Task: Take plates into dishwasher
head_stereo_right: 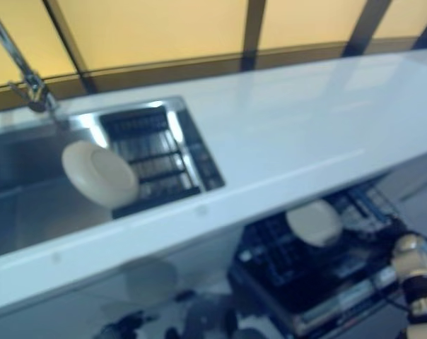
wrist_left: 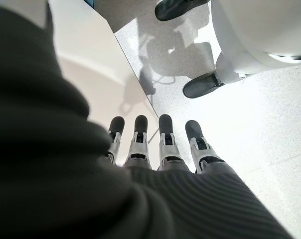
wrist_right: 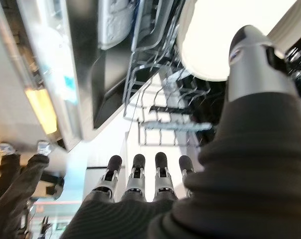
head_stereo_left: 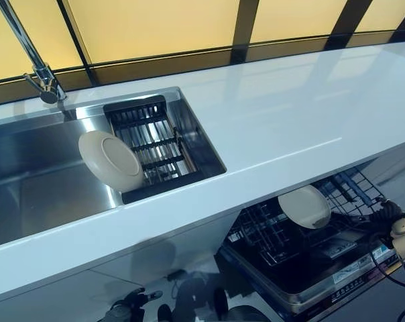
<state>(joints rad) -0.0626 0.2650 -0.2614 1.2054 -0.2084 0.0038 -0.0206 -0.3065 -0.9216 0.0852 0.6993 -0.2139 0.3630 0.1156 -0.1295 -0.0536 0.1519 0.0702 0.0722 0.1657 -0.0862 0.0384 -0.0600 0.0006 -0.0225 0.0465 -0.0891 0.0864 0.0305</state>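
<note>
One cream plate [head_stereo_left: 110, 161] leans upright against the black dish rack [head_stereo_left: 152, 144] in the steel sink [head_stereo_left: 35, 181]. Another cream plate [head_stereo_left: 304, 206] stands in the pulled-out dishwasher rack [head_stereo_left: 269, 235] under the counter; in the right wrist view this plate [wrist_right: 210, 45] is just past the thumb. My right hand [wrist_right: 135, 177] hangs open beside that rack with its fingers straight, holding nothing and apart from the plate. Down by the cabinet front, well above the floor, my left hand [wrist_left: 160, 144] is open and empty.
The white countertop [head_stereo_left: 290, 114] runs from the sink to the right. A tap [head_stereo_left: 38, 67] stands behind the sink. The open dishwasher door [head_stereo_left: 336, 275] juts out low at the right. White cabinet fronts [head_stereo_left: 68, 288] lie under the sink.
</note>
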